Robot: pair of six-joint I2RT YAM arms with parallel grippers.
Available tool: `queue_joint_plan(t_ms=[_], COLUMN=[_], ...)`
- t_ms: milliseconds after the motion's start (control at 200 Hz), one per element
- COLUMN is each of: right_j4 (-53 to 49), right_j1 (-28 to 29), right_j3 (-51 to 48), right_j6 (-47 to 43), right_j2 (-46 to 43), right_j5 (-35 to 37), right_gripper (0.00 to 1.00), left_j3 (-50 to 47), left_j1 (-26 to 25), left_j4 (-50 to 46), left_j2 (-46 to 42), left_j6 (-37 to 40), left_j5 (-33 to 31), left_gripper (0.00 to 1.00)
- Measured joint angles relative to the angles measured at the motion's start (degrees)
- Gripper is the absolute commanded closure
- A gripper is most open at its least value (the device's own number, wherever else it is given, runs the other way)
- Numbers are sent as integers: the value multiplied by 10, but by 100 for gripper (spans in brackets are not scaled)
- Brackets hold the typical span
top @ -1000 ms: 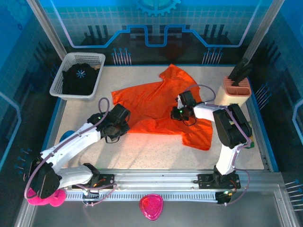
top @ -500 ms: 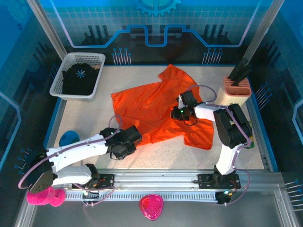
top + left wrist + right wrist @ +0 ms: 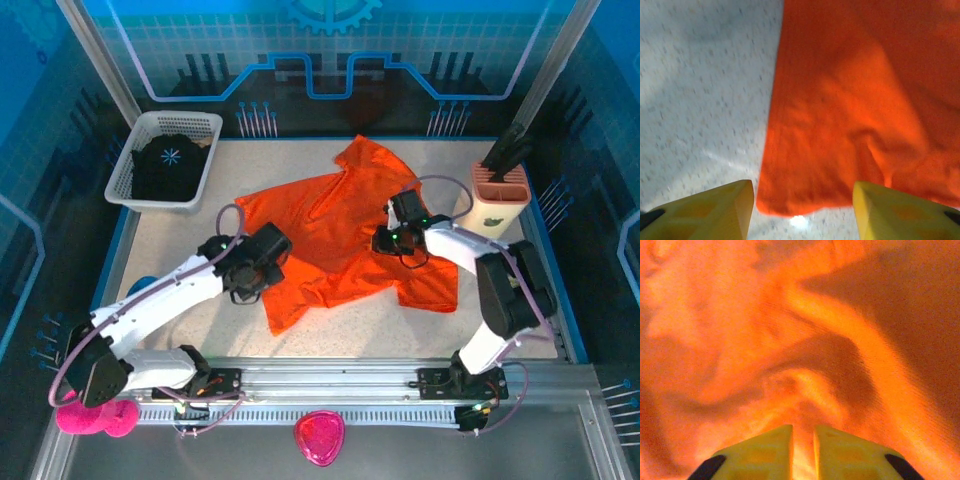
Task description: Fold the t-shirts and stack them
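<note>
The orange t-shirt (image 3: 330, 240) lies spread and rumpled in the middle of the table, with one corner pulled toward the near edge. My left gripper (image 3: 262, 278) hovers over that corner's left side. In the left wrist view the gripper (image 3: 802, 210) is open, and the shirt's hem (image 3: 840, 100) lies flat on the table below it, untouched. My right gripper (image 3: 388, 240) rests low on the shirt's right half. In the right wrist view the gripper (image 3: 803, 432) stands a narrow slit apart, and a raised fold of the shirt (image 3: 790, 315) runs into the slit. The black t-shirt (image 3: 168, 165) is bunched in the basket.
The white mesh basket (image 3: 150, 200) stands at the back left. A peach holder with black tools (image 3: 498, 190) sits at the back right. A blue object (image 3: 145, 285) lies by the left edge. Pink items (image 3: 320, 437) rest beyond the front rail.
My left gripper dragged the shirt's lower left corner toward the near edge, opened, let go and drew back up. My right gripper shifted slightly right and its jaws parted a little.
</note>
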Motion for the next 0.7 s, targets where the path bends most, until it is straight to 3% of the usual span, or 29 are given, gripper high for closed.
queue_joint_plan(t_ms=[95, 310, 490, 701], right_j4=[-22, -78, -123, -127], right_j1=[0, -3, -12, -67], right_j3=[-8, -57, -102, -160], right_j6=[-6, -3, 16, 51], right_j2=[-67, -173, -234, -243], right_j5=[19, 57, 89, 97], right_gripper=[69, 70, 77, 86], left_j3=[25, 125, 260, 389], left_j1=[37, 108, 160, 235], left_j4=[17, 82, 122, 132], left_j2=[59, 223, 367, 517], left_j6=[55, 163, 231, 280], left_j5=[-2, 11, 23, 58], left_gripper=[46, 55, 61, 65])
